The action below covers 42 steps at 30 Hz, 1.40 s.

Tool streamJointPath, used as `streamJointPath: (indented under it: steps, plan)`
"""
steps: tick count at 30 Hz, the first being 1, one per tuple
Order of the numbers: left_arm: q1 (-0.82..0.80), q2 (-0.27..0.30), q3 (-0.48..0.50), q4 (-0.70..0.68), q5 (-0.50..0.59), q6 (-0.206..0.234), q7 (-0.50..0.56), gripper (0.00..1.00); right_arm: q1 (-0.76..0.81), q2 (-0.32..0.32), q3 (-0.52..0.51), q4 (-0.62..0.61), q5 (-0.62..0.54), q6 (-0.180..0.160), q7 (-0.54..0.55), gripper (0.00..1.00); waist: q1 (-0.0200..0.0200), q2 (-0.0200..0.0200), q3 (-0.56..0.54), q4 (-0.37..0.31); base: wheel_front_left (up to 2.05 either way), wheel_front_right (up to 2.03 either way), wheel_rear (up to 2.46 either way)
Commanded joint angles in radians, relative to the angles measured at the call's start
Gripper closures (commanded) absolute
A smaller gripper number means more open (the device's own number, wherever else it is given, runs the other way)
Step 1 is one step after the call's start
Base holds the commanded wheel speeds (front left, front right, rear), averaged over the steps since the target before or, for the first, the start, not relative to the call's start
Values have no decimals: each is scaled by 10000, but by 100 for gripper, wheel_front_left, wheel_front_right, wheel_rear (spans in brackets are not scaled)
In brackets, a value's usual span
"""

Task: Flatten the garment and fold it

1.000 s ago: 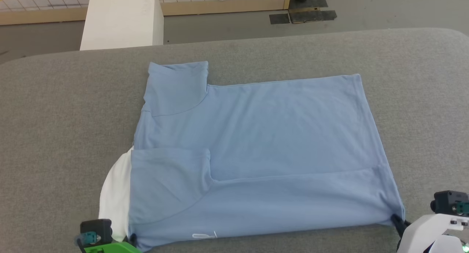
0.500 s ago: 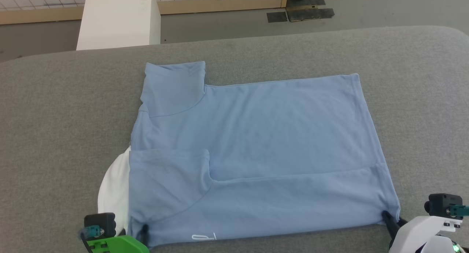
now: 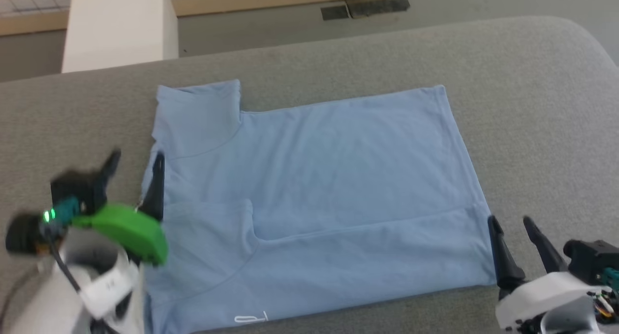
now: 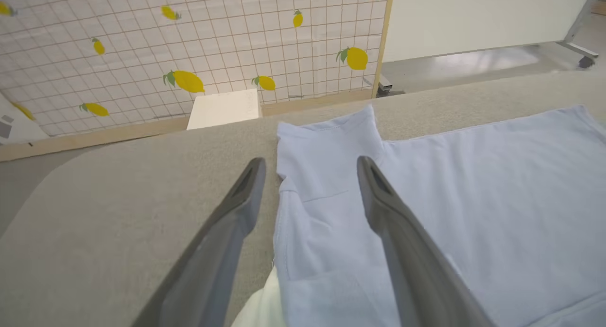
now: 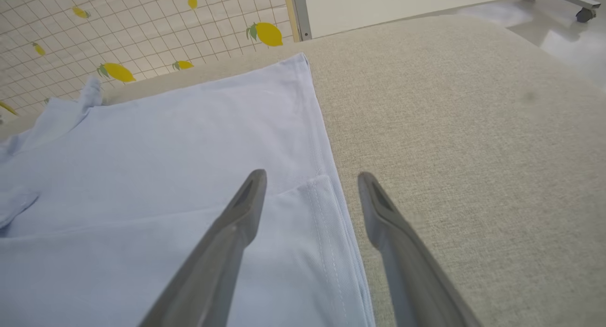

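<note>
The garment, a light blue T-shirt, lies flat on the grey cushioned surface, its near long edge folded over onto the body. A small white printed mark sits by the near edge. My left gripper hovers open over the garment's left edge, beside the shoulder; in the left wrist view the left gripper straddles that edge of the garment and a bit of white panel peeks out below. My right gripper stands open at the garment's right hem; in the right wrist view the right gripper spans the folded hem of the garment.
A white block stands beyond the far left edge of the surface. Dark mats lie on the floor behind. A lemon-patterned tiled wall runs along the back. Bare grey cushion lies right of the garment.
Both grippers let go of the garment's near corners and opened. The left arm rose and moved up along the left edge; the right one lifted slightly. The camera shifted, and the left arm now hides the white panel.
</note>
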State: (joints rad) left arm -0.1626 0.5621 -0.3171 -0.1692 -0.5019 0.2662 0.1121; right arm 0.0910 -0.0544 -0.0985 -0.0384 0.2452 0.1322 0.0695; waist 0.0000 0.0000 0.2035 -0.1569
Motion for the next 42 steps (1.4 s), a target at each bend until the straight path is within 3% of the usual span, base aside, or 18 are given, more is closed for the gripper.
streamJointPath:
  steps: [1,8,13,19,24,31,32,33,34,42]
  plan:
    - [-753,198,-68,155,235,-285,15,0,-332,-82,170,-50,-76,-15,-319,0,0,0,491,-343,0,0,0]
    - [-4015,561,-207,2350,58,-1840,691,0,-1351,-406,1077,69,-1,-15,-1399,0,0,0,1692,-1019,0,0,0]
    - [-5677,782,-235,3893,-272,-2317,2107,0,-1929,-411,1519,258,77,-15,-1677,0,0,0,2380,-1511,0,0,0]
    - [-6807,1035,-206,5263,-604,-1873,4575,0,-2338,-346,1838,563,241,-15,-1894,0,0,0,2932,-2019,0,0,0]
    - [-7012,1227,-31,5674,-762,-919,6203,0,-2485,-295,2004,753,353,-15,-2064,0,0,0,3162,-2307,0,0,0]
    - [-6680,1479,-53,5404,-808,74,7819,0,-2683,-299,2048,855,333,-15,-2068,0,0,0,3288,-2421,0,0,0]
    - [-6616,1527,-83,5293,-826,130,8030,4,-2786,-329,2054,837,314,-15,-2037,0,0,0,3293,-2412,0,0,0]
    - [-6575,1576,-110,5183,-815,151,8131,63,-2910,-372,2069,815,286,-15,-2014,0,0,0,3295,-2402,0,0,0]
    - [-6531,1626,-142,5031,-797,161,8203,100,-3131,-428,2057,791,255,-15,-2007,0,0,0,3300,-2384,0,0,0]
    - [-6596,1569,-203,4403,-832,75,8050,100,-6347,-694,2186,1374,62,-15,-973,0,0,0,3528,-2028,0,0,0]
